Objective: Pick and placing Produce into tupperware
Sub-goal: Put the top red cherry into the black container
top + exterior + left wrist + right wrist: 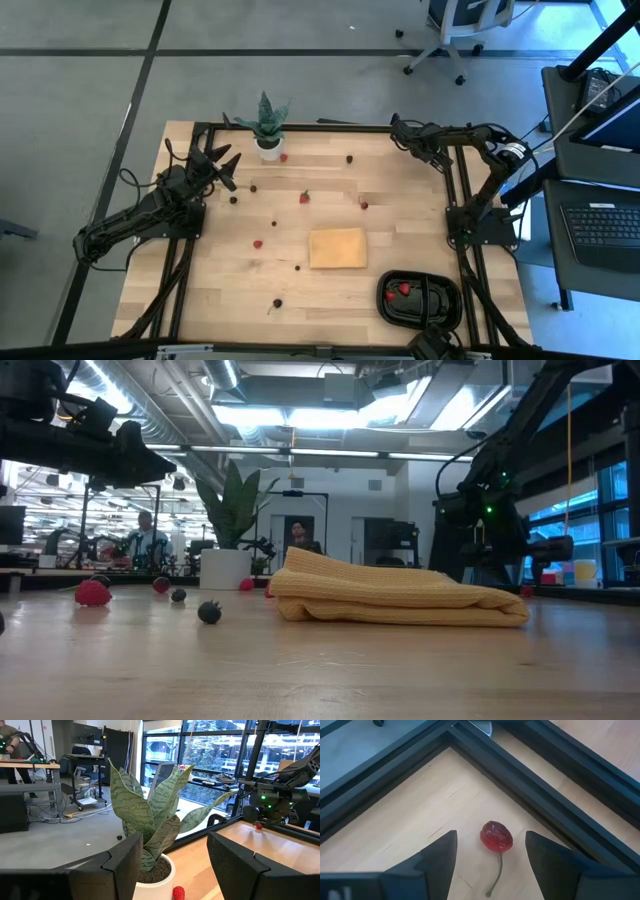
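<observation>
Red cherry-like piece (496, 837) with thin stem, upper right corner of bench (330, 290) by frame rails: tiny, light, round, likely rolls and bruises; pinch body across middle, not stem. Right end effector (490, 855) above it, fingers wide either side, empty. Left end effector (172, 865) upper left, wide, empty, facing potted plant (150, 815). Tupperware (440, 310) lower right holds red pieces; others scattered.

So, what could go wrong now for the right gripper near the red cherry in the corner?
1. The cherry lies close to the black frame rails; the open right gripper may hit them when descending.
2. The cherry is round with a thin stem; it may roll away.
3. The tray is far off, so the cherry may drop in transit.
</observation>
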You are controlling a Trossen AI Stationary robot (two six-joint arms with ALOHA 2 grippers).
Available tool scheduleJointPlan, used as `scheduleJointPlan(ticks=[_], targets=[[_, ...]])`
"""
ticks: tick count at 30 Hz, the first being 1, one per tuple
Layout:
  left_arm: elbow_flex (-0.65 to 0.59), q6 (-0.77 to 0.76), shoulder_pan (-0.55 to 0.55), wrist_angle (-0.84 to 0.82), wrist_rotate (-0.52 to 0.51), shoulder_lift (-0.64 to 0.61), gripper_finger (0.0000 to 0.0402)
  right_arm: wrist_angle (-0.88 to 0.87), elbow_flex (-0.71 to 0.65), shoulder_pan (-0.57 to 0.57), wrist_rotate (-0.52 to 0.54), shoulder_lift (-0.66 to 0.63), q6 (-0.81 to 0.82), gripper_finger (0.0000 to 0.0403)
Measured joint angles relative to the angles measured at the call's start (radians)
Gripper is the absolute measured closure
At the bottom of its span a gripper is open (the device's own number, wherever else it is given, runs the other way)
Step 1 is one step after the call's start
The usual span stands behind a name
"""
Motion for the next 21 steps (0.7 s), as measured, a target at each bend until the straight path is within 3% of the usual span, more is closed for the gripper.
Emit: scheduleJointPlan(ticks=[21], targets=[[0.0, 0.0, 0.0, 0.0, 0.0, 0.0, 0.0186, -0.028, 0.0, -0.003, 0.0, 0.009, 0.117, 0.0166]])
